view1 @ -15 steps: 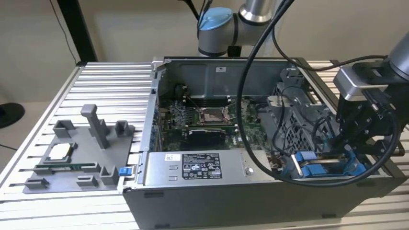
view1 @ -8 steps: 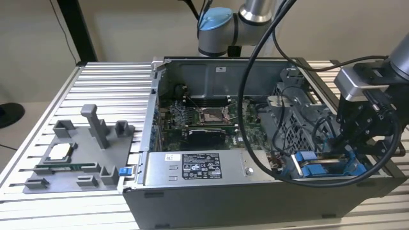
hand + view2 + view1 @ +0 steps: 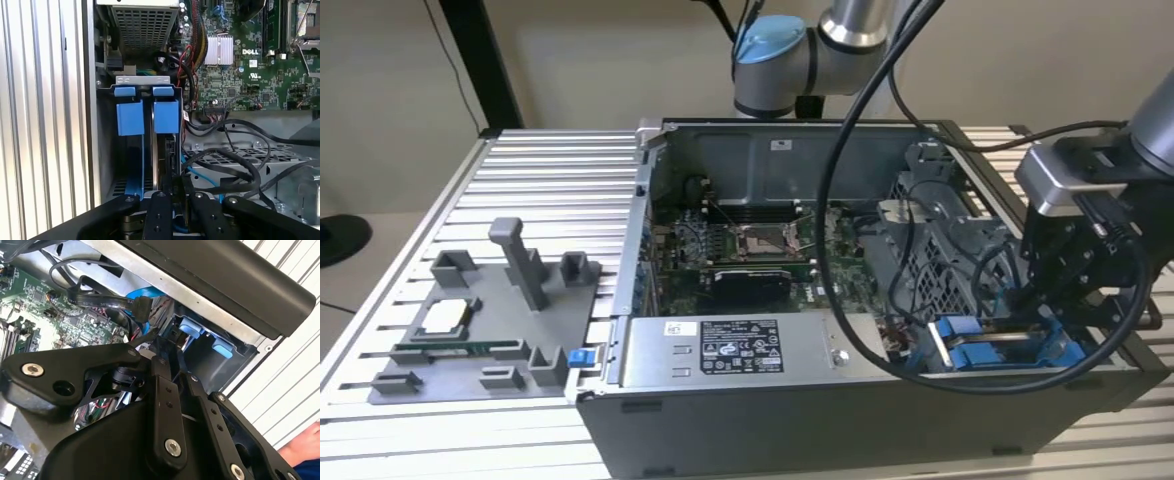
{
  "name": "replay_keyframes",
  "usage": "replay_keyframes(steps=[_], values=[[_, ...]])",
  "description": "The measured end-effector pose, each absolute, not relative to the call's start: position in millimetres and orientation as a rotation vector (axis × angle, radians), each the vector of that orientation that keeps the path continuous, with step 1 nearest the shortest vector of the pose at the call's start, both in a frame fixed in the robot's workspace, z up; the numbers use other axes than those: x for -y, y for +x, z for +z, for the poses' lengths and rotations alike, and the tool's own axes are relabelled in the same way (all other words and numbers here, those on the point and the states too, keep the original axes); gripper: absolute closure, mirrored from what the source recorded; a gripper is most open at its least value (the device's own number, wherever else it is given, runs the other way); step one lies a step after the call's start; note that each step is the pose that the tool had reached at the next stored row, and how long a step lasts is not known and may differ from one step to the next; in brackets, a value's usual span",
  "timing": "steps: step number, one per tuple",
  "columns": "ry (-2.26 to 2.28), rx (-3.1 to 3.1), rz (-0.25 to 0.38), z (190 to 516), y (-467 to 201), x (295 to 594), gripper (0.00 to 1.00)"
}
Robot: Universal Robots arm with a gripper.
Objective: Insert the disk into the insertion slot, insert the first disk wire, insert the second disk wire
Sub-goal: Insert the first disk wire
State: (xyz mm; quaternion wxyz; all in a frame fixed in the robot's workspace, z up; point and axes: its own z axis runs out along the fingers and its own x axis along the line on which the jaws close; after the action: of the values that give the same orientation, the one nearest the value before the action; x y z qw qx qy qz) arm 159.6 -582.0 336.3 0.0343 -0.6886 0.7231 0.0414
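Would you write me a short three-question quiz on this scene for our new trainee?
1. True or false: the gripper is at the slot.
2. The slot's tabs are: A red, B blue, C green.
3. In the exterior view, what lies on the table at that view's left of the case?
Key: 1 true. 2 B. 3 a grey tray of parts.

The silver arm (image 3: pixel 857 18) has a blue joint cap (image 3: pixel 767 40) and black claw (image 3: pixel 174 186) (silver screws (image 3: pixel 172 446)).
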Motion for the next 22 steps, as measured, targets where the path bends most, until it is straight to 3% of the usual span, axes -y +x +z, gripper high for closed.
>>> replay_keyframes(steps=[8,22], values=[[-2.117,-2.224,0.127,328.6,159.6,582.0,1.00],[-2.117,-2.224,0.128,383.7,160.9,581.8,1.00]])
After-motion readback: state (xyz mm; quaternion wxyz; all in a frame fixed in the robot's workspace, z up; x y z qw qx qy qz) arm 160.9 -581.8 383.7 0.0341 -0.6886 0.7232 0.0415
